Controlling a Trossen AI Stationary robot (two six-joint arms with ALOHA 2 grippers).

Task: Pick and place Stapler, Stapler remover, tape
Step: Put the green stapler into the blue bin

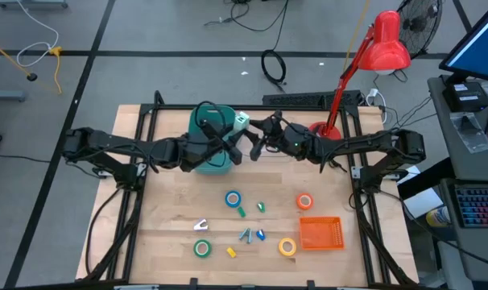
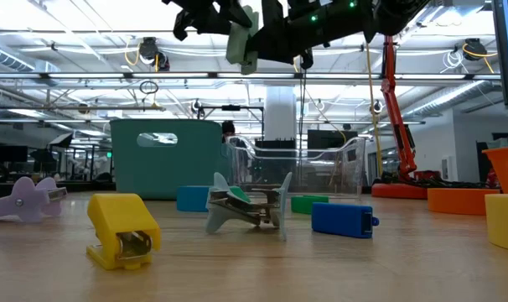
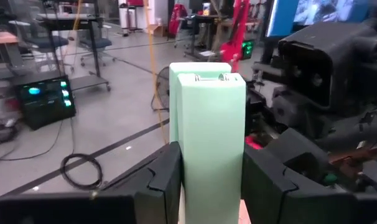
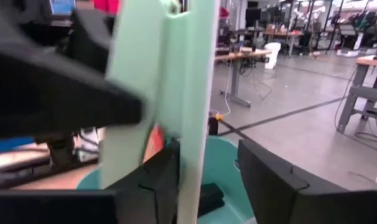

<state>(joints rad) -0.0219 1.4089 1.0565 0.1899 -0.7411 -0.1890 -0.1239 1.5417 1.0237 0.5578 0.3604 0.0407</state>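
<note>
A mint-green stapler (image 1: 241, 121) is held in the air above the right rim of a teal bin (image 1: 208, 161), between the two arms. My left gripper (image 3: 211, 152) reaches in from the table's left and is shut on it. My right gripper (image 4: 208, 149) comes from the right and is open, with the stapler's (image 4: 176, 93) end standing between its fingers. On the near half of the table lie the blue tape (image 1: 233, 198), orange-red tape (image 1: 304, 201), green tape (image 1: 201, 248), yellow tape (image 1: 287, 246) and several small staple removers (image 1: 246, 235). My left gripper pinches the stapler's body (image 3: 207, 124) between its two fingers, one finger (image 3: 167, 174) on each side face. The fingers come nearly level from the table's left. The stapler is lifted clear and sticks out past the fingertips. My right gripper: I cannot tell whether a finger (image 4: 167, 171) touches the stapler.
An orange basket (image 1: 320, 234) sits at the near right. A red desk lamp (image 1: 385, 44) stands at the far right corner. A dark object (image 4: 207, 196) lies inside the bin. In the low view, staple removers (image 2: 247, 208) and a clear container (image 2: 313, 172) stand on the table.
</note>
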